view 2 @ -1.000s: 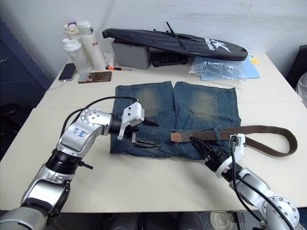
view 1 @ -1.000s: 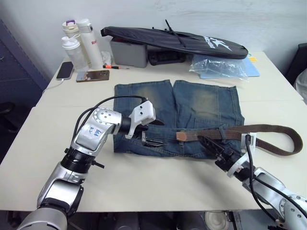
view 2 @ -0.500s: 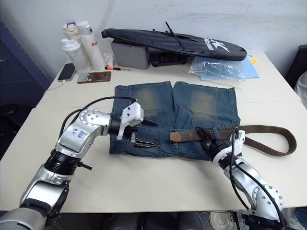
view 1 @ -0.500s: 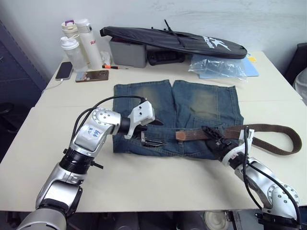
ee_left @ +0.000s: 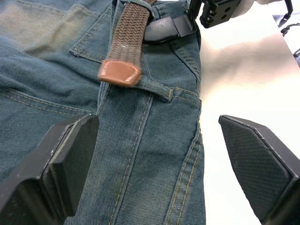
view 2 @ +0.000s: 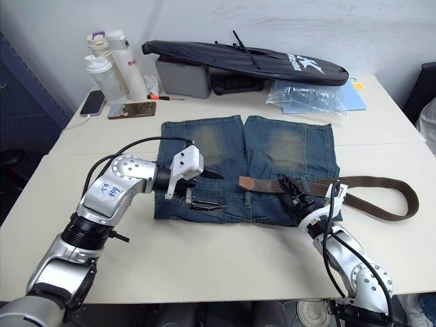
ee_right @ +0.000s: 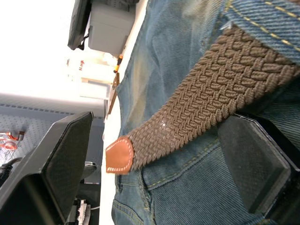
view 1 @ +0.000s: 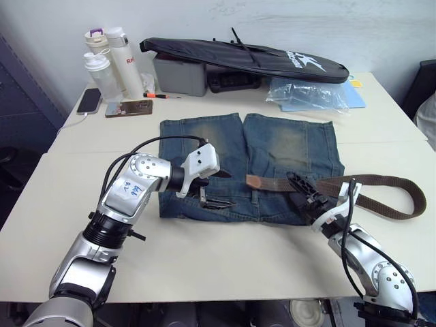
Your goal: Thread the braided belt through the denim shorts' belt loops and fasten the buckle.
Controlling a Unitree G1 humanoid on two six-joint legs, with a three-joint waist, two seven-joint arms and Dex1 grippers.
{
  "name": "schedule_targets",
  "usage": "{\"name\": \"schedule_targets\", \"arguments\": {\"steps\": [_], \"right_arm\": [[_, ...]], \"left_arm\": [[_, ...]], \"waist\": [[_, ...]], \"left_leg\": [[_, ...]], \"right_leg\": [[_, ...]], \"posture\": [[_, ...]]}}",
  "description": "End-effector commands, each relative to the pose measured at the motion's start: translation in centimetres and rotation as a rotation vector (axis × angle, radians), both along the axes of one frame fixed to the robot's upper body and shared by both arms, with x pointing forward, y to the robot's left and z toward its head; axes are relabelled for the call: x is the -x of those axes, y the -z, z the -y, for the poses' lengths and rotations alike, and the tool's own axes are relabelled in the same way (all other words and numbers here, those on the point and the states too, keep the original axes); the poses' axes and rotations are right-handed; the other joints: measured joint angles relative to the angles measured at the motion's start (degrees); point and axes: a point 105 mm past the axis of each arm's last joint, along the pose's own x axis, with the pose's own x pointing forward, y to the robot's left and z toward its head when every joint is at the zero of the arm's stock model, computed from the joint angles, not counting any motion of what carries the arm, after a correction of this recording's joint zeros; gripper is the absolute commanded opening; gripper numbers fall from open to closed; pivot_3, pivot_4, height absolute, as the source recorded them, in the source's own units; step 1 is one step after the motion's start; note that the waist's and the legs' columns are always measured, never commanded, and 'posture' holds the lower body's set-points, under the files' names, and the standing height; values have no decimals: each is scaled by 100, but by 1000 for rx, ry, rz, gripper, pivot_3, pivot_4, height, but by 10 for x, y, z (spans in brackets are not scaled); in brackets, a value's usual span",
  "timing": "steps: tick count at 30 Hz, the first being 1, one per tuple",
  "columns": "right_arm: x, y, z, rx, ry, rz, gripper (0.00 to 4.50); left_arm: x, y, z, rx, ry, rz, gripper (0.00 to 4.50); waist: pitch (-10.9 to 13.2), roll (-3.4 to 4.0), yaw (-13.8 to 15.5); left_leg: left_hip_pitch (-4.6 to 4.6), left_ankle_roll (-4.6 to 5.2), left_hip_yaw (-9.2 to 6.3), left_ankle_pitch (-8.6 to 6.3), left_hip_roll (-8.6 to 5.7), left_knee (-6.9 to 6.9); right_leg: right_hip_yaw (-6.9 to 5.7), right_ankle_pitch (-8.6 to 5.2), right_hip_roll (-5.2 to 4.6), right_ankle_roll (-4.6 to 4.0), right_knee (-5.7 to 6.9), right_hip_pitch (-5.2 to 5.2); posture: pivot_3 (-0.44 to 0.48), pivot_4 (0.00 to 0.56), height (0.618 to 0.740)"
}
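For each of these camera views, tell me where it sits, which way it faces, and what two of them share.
Left and right eye views: on the head, looking forward and down at the table and denim shorts; both arms show, left hand and right hand.
Left wrist view: along the open left fingers at the waistband and a belt loop.
Right wrist view: along the open right fingers, which straddle the braided belt.
Shared: both wrist views show the belt's tan tip.
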Motion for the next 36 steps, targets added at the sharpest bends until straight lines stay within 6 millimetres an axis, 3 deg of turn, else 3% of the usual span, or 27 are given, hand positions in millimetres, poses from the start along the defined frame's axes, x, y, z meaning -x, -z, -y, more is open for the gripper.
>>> {"name": "schedule_targets", "arguments": {"steps": [1,8,26,30,33,36], "right_arm": [[-5,-1,-1,-14,-7,46,4463],[-21,34,-1,-42,27,5,4463],[-38,43,-31,-38,-59,6,4463],[-39,36,-35,-66,-80,13,4463],[-37,36,-41,50,-136,16,4463],[-42,21,-42,-4,-124,55,4463]], "left_arm": [[1,-10,0,16,8,32,4500],[2,-11,1,15,12,34,4500],[1,-11,0,14,6,39,4500],[1,-12,0,15,1,42,4500],[1,-12,-2,15,-5,44,4500],[2,-11,-2,15,-7,44,4500]], "waist": [[0,0,1],[-1,1,-1],[-54,-16,-173],[-56,-16,-192],[-57,-14,-216],[-56,-15,-247]], "left_leg": [[0,0,0,0,0,0],[0,0,0,0,0,-1],[17,1,1,1,9,-2],[17,1,1,1,10,-3],[16,1,1,1,12,-5],[16,1,0,1,12,-9]], "right_leg": [[0,0,0,0,0,0],[0,0,0,0,-2,0],[3,1,5,-2,14,4],[3,0,5,-2,14,3],[3,0,6,-3,15,2],[1,-1,5,-4,12,1]], "posture": [[0,150,642],[0,150,642],[0,150,642],[0,150,642],[0,150,642],[0,150,642]]}}
